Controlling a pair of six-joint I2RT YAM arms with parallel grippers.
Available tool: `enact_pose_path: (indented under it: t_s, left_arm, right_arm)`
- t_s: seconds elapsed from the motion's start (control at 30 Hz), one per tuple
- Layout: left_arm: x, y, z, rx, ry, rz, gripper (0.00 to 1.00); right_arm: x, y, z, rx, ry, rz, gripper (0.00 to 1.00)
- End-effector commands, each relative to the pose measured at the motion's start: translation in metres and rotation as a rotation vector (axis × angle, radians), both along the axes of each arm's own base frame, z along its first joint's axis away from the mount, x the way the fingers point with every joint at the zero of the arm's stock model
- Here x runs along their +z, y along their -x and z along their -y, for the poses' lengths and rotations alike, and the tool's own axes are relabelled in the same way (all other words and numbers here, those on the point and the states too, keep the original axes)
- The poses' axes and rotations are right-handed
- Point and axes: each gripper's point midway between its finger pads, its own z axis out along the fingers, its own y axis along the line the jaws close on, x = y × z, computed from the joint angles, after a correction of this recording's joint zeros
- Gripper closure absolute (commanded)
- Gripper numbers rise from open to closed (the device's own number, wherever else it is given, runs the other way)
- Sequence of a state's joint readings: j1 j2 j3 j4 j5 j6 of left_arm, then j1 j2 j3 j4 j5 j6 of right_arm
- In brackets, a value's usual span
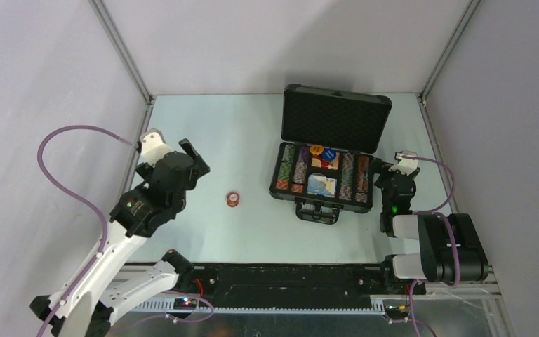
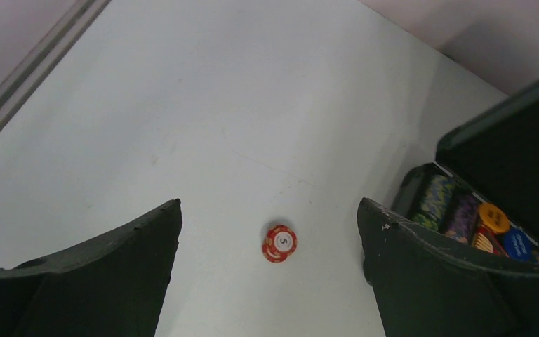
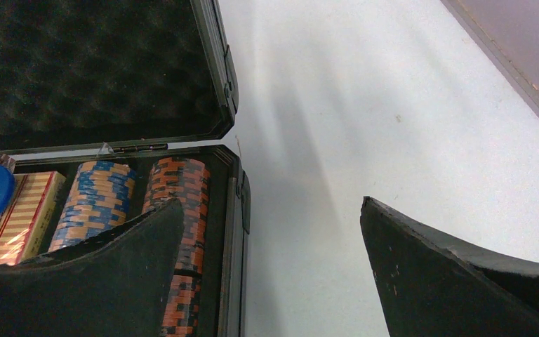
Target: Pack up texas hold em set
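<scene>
The case (image 1: 351,204) was seen as black, its lid foam (image 3: 91,63) dimpled dark grey. Chip rows (image 3: 98,203) were striped blue-and-tan and orange-and-black. The loose chips (image 2: 280,243) were patterned red and white.

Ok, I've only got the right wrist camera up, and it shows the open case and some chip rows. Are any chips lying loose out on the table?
Observer: Yes. A few red-white chips lie stacked on the table, left of the case and apart from it.
Operator: Which gripper is placed for them?
Observer: The left gripper. Its wrist view shows the chips between its open fingers, untouched.
Operator: Which way does the case face?
Observer: Its handle points toward the arm bases, with the lid hinged at the far side.
</scene>
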State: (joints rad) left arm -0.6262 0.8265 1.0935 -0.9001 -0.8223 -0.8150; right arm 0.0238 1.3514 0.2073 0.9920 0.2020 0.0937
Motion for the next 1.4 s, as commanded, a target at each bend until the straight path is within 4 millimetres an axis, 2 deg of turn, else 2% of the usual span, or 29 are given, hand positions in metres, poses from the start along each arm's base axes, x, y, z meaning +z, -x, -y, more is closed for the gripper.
enact_pose_path:
  t_s: [0.0, 0.27, 0.37, 0.5, 0.6, 0.73, 0.83, 0.9, 0.93, 0.97, 1.0, 1.03, 1.07, 1.1, 1.13, 1.17, 1.2, 1.23, 1.27, 1.3, 1.33, 1.37]
  left_arm:
    - [0.016, -0.008, 0.022, -0.168, 0.002, 0.078, 0.00]
    - [0.018, -0.003, 0.022, -0.254, 0.009, 0.106, 0.00]
    - [0.017, -0.003, 0.015, -0.258, -0.023, 0.103, 0.00]
    - [0.013, -0.004, 0.003, -0.232, -0.051, 0.089, 0.00]
    - [0.009, -0.005, -0.003, -0.216, -0.049, 0.078, 0.01]
    - [0.002, -0.004, -0.009, -0.195, -0.019, 0.072, 0.02]
    - [0.001, -0.003, -0.008, -0.212, -0.013, 0.072, 0.02]
    - [0.000, -0.003, -0.007, -0.226, -0.027, 0.065, 0.02]
    - [0.000, -0.003, -0.007, -0.229, -0.031, 0.063, 0.02]
    - [0.001, -0.003, -0.008, -0.232, -0.039, 0.063, 0.02]
    - [0.001, -0.003, -0.008, -0.232, -0.043, 0.061, 0.02]
    - [0.002, -0.003, -0.009, -0.232, -0.048, 0.065, 0.02]
    - [0.004, -0.003, -0.010, -0.227, -0.053, 0.069, 0.02]
    - [0.008, -0.002, -0.011, -0.227, -0.059, 0.076, 0.02]
    - [0.011, -0.002, -0.013, -0.221, -0.065, 0.081, 0.02]
    - [0.017, -0.002, -0.014, -0.220, -0.075, 0.091, 0.02]
    - [0.018, -0.002, -0.016, -0.214, -0.083, 0.089, 0.02]
    - [0.025, -0.002, -0.017, -0.212, -0.088, 0.099, 0.02]
    - [0.026, -0.002, -0.018, -0.207, -0.092, 0.097, 0.02]
    - [0.028, -0.002, -0.018, -0.204, -0.092, 0.102, 0.02]
    - [0.029, -0.002, -0.019, -0.202, -0.091, 0.106, 0.02]
    - [0.030, -0.001, -0.020, -0.195, -0.092, 0.111, 0.02]
  right_arm:
    - [0.011, -0.007, 0.002, -0.007, 0.012, 0.031, 0.01]
    - [0.012, -0.007, 0.003, -0.008, 0.011, 0.034, 0.00]
    - [0.011, -0.007, 0.002, 0.003, 0.004, 0.030, 0.01]
    - [0.022, 0.001, 0.002, -0.019, 0.024, 0.031, 0.01]
    - [0.048, 0.009, 0.006, -0.068, 0.006, 0.047, 0.01]
    - [0.092, 0.017, 0.004, -0.111, -0.127, 0.097, 0.01]
    - [0.112, 0.023, -0.013, -0.057, -0.188, 0.085, 0.00]
    - [0.127, 0.027, -0.031, -0.027, -0.240, 0.085, 0.00]
    - [0.135, 0.029, -0.049, 0.018, -0.263, 0.064, 0.00]
    - [0.127, 0.032, -0.074, 0.073, -0.300, 0.005, 0.00]
    - [0.140, 0.030, -0.090, 0.115, -0.320, 0.005, 0.00]
    - [0.125, 0.034, -0.123, 0.190, -0.319, -0.078, 0.00]
    - [0.137, 0.032, -0.143, 0.226, -0.333, -0.083, 0.00]
    - [0.117, 0.039, -0.182, 0.307, -0.294, -0.169, 0.00]
    - [0.129, 0.040, -0.208, 0.361, -0.303, -0.168, 0.00]
    - [0.110, 0.051, -0.250, 0.451, -0.274, -0.237, 0.00]
    - [0.118, 0.055, -0.277, 0.506, -0.301, -0.238, 0.00]
    - [0.112, 0.068, -0.324, 0.623, -0.307, -0.278, 0.02]
    - [0.110, 0.081, -0.353, 0.711, -0.338, -0.310, 0.08]
    - [0.101, 0.094, -0.392, 0.797, -0.337, -0.347, 0.12]
    - [0.096, 0.106, -0.415, 0.865, -0.353, -0.386, 0.19]
    - [0.084, 0.118, -0.449, 0.928, -0.339, -0.429, 0.22]
